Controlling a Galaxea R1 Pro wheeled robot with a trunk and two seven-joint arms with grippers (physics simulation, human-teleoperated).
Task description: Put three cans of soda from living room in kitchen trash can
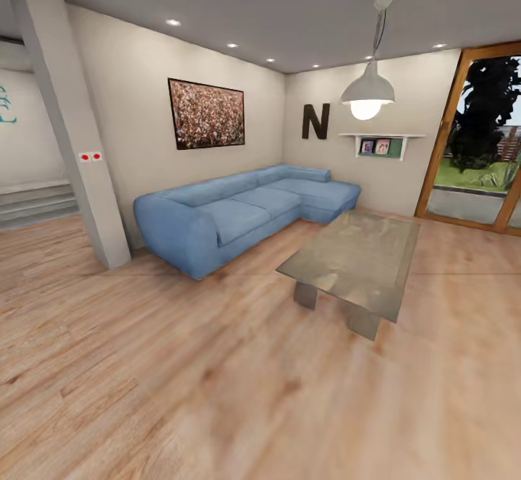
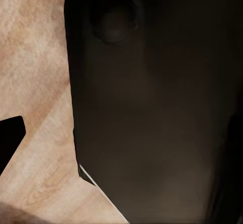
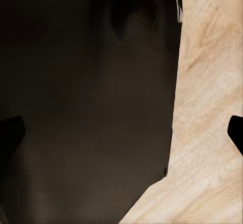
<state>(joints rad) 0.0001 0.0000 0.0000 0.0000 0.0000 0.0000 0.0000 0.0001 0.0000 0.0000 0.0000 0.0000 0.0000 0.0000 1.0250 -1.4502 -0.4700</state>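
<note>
I am in the living room, looking over its pale wood plank floor (image 1: 217, 379). A blue corner sofa (image 1: 239, 212) stands against the far walls, with a glass-topped coffee table (image 1: 354, 259) in front of it. The cans of soda and the tash can are out of view. In the left wrist view, my left gripper (image 2: 121, 143) hangs over the floor beside a dark part of my body, one black fingertip (image 2: 11, 140) at the picture's edge. My right gripper (image 3: 121, 135) is open, its fingertips (image 3: 10, 133) far apart, nothing between them.
A slanted white pillar (image 1: 72, 125) rises at the left, with steps (image 1: 36, 205) behind it. A pendant lamp (image 1: 367, 89) hangs above the table. A wood-framed glass door (image 1: 481, 140) is at the right. Open floor lies between me and the table.
</note>
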